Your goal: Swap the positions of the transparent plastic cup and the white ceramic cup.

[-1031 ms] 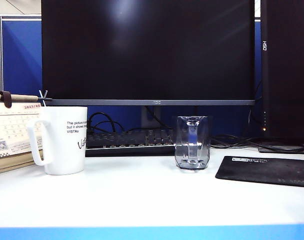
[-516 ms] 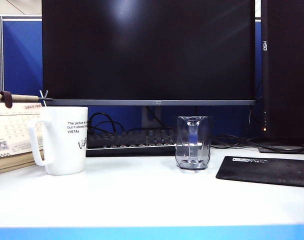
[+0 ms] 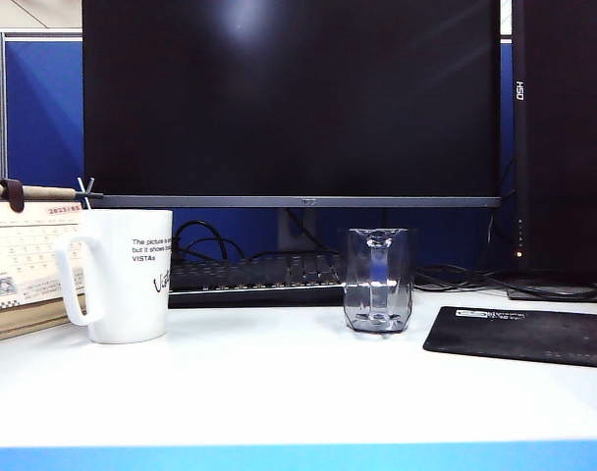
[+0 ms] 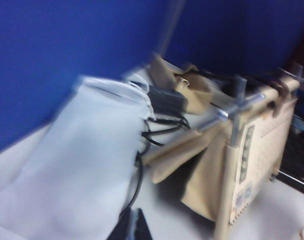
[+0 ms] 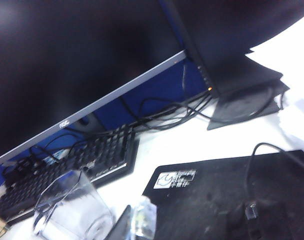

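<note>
Exterior view barely differs: whole scene sits a touch lower/right vs a sec ago – monitor (image 3: 291,98) bezel, white ceramic cup (image 3: 127,276) text. Looks like cam shift.

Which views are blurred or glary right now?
Exterior view: sharp; soft glare patch on the monitor, white ceramic cup and transparent plastic cup crisp. Left wrist view: heavy motion blur, desk calendar smeared. Right wrist view: mild softness, overexposed white at the corner.
</note>
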